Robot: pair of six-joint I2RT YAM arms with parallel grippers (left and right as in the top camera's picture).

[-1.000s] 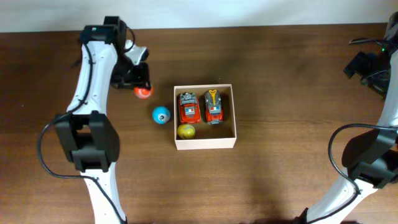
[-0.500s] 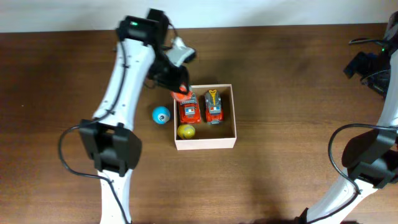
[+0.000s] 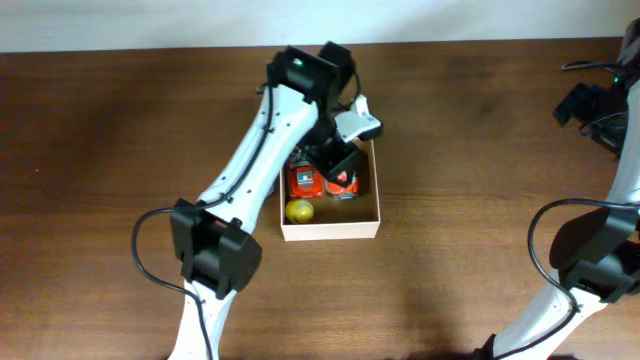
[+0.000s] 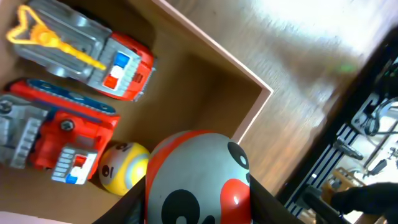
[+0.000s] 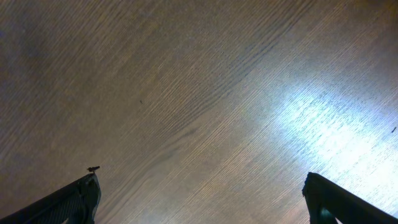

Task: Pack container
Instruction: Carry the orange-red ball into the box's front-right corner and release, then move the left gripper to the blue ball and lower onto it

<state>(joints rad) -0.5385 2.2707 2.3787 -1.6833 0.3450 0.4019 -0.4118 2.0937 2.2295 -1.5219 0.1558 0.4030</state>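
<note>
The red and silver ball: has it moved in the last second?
Yes. The ball, gripped in the left hand, went rightward from the bare table to above the container.

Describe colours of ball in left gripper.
Ball: silver-grey with red patches and black spots; left wrist view.

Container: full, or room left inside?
Room left. Two toy trucks and a yellow ball sit along one side of the container; bare tan floor shows beside them. The left gripper holds a red-and-grey ball above.
</note>
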